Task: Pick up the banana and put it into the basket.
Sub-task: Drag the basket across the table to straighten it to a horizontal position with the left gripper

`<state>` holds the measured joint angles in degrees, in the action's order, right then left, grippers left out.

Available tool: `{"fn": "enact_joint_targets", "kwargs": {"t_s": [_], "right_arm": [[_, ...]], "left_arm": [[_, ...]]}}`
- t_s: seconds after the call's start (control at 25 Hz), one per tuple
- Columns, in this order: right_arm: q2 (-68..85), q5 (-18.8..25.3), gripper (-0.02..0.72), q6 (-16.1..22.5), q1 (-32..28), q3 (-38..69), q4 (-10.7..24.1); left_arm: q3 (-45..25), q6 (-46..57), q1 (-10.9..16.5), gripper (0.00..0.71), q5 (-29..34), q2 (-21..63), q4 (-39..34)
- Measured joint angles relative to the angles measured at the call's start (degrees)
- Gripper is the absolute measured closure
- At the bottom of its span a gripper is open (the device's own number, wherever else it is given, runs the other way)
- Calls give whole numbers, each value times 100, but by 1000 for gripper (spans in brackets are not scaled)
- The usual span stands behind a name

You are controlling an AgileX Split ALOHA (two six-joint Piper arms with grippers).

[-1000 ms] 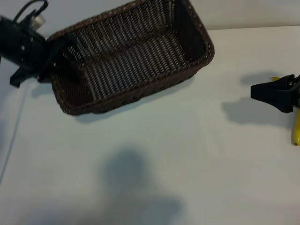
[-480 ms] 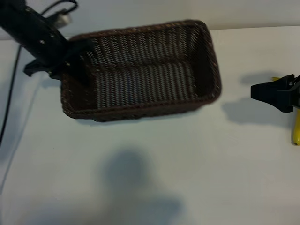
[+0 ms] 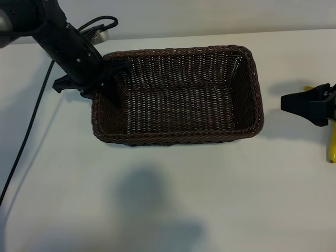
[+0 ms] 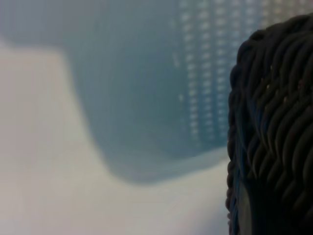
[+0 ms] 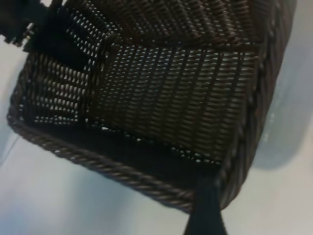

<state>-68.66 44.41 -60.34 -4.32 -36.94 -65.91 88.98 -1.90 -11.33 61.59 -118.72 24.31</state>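
Note:
The dark brown wicker basket [image 3: 178,52] is held square just above the white table, at the back near the centre. My left gripper [image 3: 107,79] is shut on the braided rim [image 4: 274,122] at its left short end. At the far right, my right gripper [image 3: 286,103] hovers open, pointing toward the basket with nothing between its fingers. The banana [image 3: 332,147] lies on the table at the right edge, mostly hidden under that arm. In the right wrist view the basket [image 5: 171,98] fills the picture beyond one dark finger [image 5: 205,215], with the left gripper [image 5: 29,24] at its far end.
A black cable [image 3: 31,121] runs along the table's left side from the left arm. A bare strip of white table [image 3: 273,157] separates the basket from the right gripper. A broad shadow [image 3: 152,205] lies on the near table.
The left gripper has carried the basket down and rightward and swung it from tilted to square with the table. The right gripper and banana have not moved.

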Motion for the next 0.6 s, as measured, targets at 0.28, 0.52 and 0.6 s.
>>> {"fn": "enact_joint_targets", "kwargs": {"t_s": [0.28, 0.52, 0.6], "right_arm": [[0, 41, 160, 0, 0, 0, 0], [0, 46, 160, 5, 0, 0, 0], [0, 48, 160, 5, 0, 0, 0]], "left_arm": [[10, -3, -207, 546, -238, -406, -19], [16, -3, -212, 549, -435, -613, -1], [36, 2, -212, 549, -424, -632, 6]]}}
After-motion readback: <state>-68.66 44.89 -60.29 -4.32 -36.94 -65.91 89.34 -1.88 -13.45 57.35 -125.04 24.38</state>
